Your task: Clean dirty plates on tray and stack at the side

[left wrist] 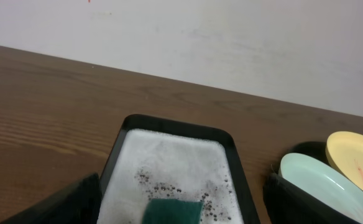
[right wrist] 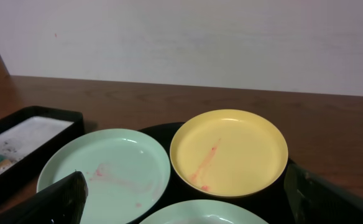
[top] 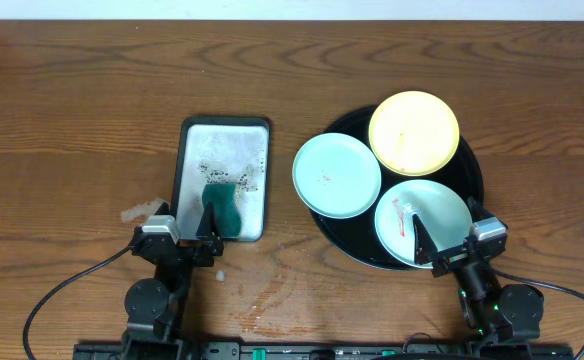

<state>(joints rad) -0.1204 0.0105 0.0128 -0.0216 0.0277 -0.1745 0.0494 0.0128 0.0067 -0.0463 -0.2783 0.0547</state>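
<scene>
Three plates lie on the round black tray (top: 470, 170): a yellow plate (top: 414, 132) at the back, a mint plate (top: 337, 175) on the left and a second mint plate (top: 427, 205) nearest me. All carry red smears. My right gripper (top: 450, 222) stands open over the near mint plate's front edge. In the right wrist view the right gripper (right wrist: 194, 205) spans the yellow plate (right wrist: 231, 152), the left mint plate (right wrist: 107, 171) and the near mint plate (right wrist: 200, 214). My left gripper (top: 184, 212) is open at the foamy tray's front, with the green sponge (left wrist: 173, 211) below its fingers, untouched.
A rectangular black tray (top: 224, 150) of soapy foam holds the green sponge (top: 224, 205) at its front. Wet marks show on the wood (top: 262, 300) in front of it, and a pale patch (top: 140, 212) lies by the left gripper. Cables trail from both arm bases.
</scene>
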